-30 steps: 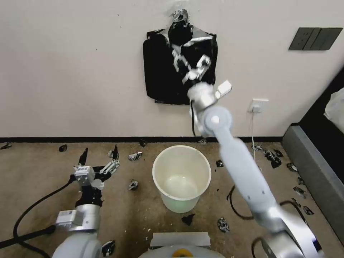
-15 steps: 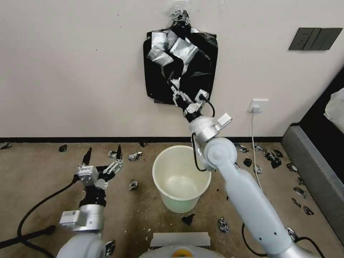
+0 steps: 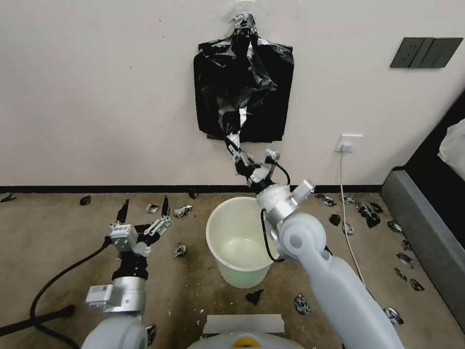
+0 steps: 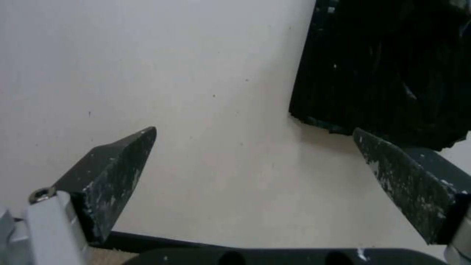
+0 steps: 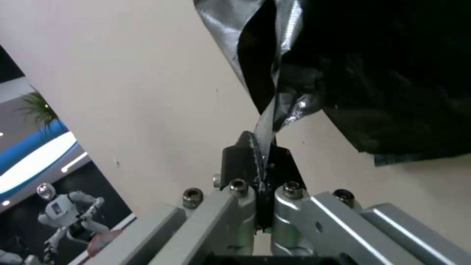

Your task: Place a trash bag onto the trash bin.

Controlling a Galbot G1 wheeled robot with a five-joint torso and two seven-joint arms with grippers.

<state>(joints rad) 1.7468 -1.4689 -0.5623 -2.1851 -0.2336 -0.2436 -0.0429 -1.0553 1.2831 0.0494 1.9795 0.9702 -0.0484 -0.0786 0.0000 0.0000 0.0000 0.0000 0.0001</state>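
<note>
On the left, low over the carpeted floor, the left hand hangs idle with its two dark fingers spread wide and pointing up toward the wall, gripping nothing. It stands well apart from the bag and beside the trash bin, which sits upright and open-mouthed in the middle of the floor, near the wall, with black plastic scraps scattered around it.

Above the bin, the stack of black bags hangs flat against the wall, and the trash bag is drawn out from its front as a crinkled, glossy sheet that narrows to a twisted tail running down and slightly left. Its long axis runs nearly vertical, from the taped top of the stack down to the right hand.

The right hand is pinched tight on that lower tail; in the right wrist view the fingers are closed with the thin plastic caught between them. It sits just above the far rim of the bin, so the bag lies up and away from the hand, toward the wall, while the bin's mouth lies directly below and toward the robot. The right arm is clearly the nearer one. By my judgement, the coming move turns on pulling the bag free along that vertical line, down toward the bin opening.
</note>
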